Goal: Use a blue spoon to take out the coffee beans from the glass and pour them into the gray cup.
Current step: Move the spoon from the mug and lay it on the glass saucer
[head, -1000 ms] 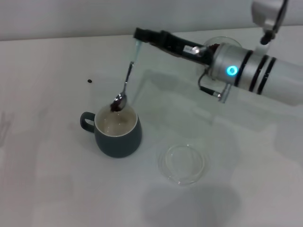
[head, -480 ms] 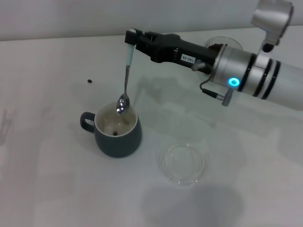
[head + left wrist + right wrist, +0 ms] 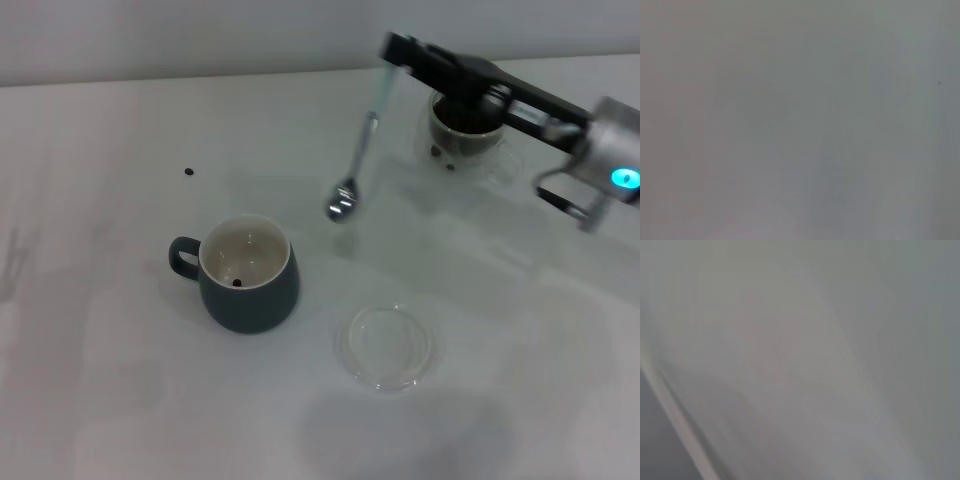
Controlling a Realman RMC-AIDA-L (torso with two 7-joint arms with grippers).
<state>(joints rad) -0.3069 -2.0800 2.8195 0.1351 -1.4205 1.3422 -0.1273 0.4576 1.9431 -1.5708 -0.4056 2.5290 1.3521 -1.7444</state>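
The right gripper (image 3: pixel 392 50) reaches in from the far right of the tabletop (image 3: pixel 100 380), its jaws pinching the pale top of the blue spoon (image 3: pixel 358 160) so the handle hangs steeply and the metal bowl dangles low, clear of every vessel. That near-vertical hold suits a spoon whose bowl appears empty: nothing is left to spill, and the bowl points down. It hangs between the gray cup (image 3: pixel 248 275) and the glass (image 3: pixel 462 128), nearer the glass, which stands at the far right beneath the arm and holds a dark mass of coffee beans (image 3: pixel 465 117). The cup sits toward the front left, handle turned to the robot's left, with one bean visible on its cream floor. A lone bean (image 3: pixel 189 172) lies well apart on the tabletop beyond the cup, and a flat clear dish (image 3: pixel 387 346) rests near the front, just right of the cup. Half a second ago the spoon was upright over the cup's mouth, bowl just above the rim; a second ago it carried beans there. Now it has swung away to the right, seemingly about to be set down. The left gripper is out of sight, and the wrist views show nothing distinct.
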